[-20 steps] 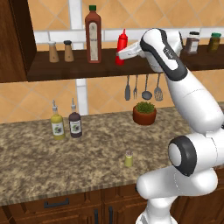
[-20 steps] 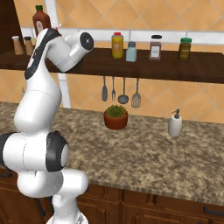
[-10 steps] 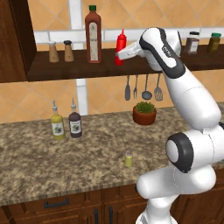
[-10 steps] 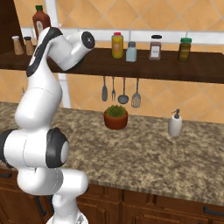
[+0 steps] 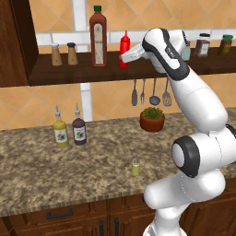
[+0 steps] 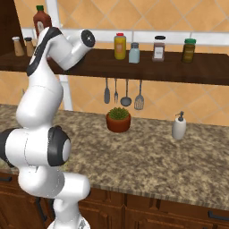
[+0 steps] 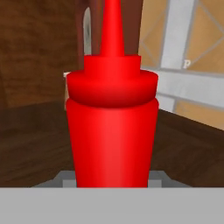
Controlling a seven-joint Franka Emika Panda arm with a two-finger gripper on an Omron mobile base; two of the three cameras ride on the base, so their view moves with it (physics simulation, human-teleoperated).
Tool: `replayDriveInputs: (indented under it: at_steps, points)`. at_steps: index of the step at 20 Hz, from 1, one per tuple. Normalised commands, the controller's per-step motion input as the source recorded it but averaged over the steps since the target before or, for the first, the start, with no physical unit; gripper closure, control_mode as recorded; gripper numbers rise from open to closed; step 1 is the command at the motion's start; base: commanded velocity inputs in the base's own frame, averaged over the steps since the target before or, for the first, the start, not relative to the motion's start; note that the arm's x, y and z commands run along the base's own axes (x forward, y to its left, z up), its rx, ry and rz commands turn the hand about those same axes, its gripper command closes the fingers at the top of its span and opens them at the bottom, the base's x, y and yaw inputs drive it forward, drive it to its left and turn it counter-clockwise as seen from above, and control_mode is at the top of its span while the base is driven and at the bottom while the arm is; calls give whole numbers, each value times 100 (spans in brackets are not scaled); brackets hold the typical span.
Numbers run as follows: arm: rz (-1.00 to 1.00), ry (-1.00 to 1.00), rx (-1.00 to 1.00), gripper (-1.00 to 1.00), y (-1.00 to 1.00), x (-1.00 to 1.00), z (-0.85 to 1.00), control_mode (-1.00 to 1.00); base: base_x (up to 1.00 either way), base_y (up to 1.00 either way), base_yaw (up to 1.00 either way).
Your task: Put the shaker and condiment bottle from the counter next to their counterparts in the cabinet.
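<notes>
The robot is on the first half of its job, putting the condiment bottle [image 5: 124, 47] up in the cabinet [image 5: 83, 73]; the hand [image 5: 125, 57] is closed tight around the low part of the little red bottle, and in the hand view the bottle [image 7: 112, 127] stands straight up with its pointy top up; it sits at the shelf, just beside the tall dark red bottle [image 5: 97, 36], which looks like its match; I cannot tell if its bottom is touching the shelf yet; I think the next move is to set it down, let go, and pull the hand back without bumping the tall bottle; then the arm must go down for the shaker [image 5: 135, 167], which waits on the counter [image 5: 69, 170], near the front edge and well apart from the yellow bottle [image 5: 60, 131] and the dark bottle [image 5: 79, 130]; its match looks like the two brown shakers [image 5: 62, 54] further left on the shelf; since a second ago the red bottle has slid a little to the left, closer to the tall bottle, and the hand has kept its hold; nothing on the counter has moved.
</notes>
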Motion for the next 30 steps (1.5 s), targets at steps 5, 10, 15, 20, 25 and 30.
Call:
replayDriveInputs:
  at_steps: [5,10,15,20,25,30]
  points:
    - [2,0,0,100,6,44,-1,-100,0,0,0]
    - [2,0,0,100,2,24,-7,-100,0,0,0]
    - [4,0,0,100,5,21,-7,-100,0,0,0]
    - [5,0,0,100,19,30,-2,-100,0,0,0]
    - [4,0,0,-100,4,5,-12,-100,0,0,0]
    - [2,0,0,-100,0,0,-6,-100,0,0,0]
